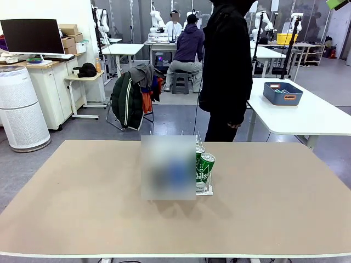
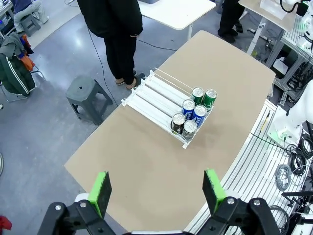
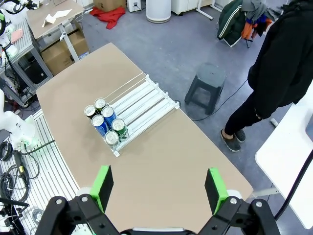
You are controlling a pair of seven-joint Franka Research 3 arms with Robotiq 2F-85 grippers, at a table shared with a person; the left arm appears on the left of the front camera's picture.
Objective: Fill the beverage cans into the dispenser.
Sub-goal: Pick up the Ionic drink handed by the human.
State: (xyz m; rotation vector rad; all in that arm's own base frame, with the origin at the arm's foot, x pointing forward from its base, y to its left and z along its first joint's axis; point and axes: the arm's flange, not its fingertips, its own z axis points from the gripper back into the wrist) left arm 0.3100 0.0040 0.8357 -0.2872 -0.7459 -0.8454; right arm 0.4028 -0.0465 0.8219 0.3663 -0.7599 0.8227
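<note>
The dispenser point(image 2: 156, 95), a white three-lane rack, lies in the middle of the tan table point(image 2: 146, 166). Several beverage cans stand in pairs at its end nearest the robot: two green point(image 2: 209, 98), two blue point(image 2: 188, 106) and two dark ones point(image 2: 178, 122). The rest of each lane is bare. My left gripper point(image 2: 156, 191) hangs open high above the table, with nothing between its green pads. My right gripper point(image 3: 158, 188) is also open and empty, high over the table, looking down on the dispenser point(image 3: 144, 100) and the cans point(image 3: 108, 113). In the front view the green cans point(image 1: 204, 164) show at the table's middle.
A person in black point(image 1: 225, 66) stands at the far edge of the table. A grey stool point(image 2: 88, 95) sits on the floor beside that edge. A white table with a blue bin point(image 1: 282, 93) stands at the back right. Wide bare tabletop surrounds the dispenser.
</note>
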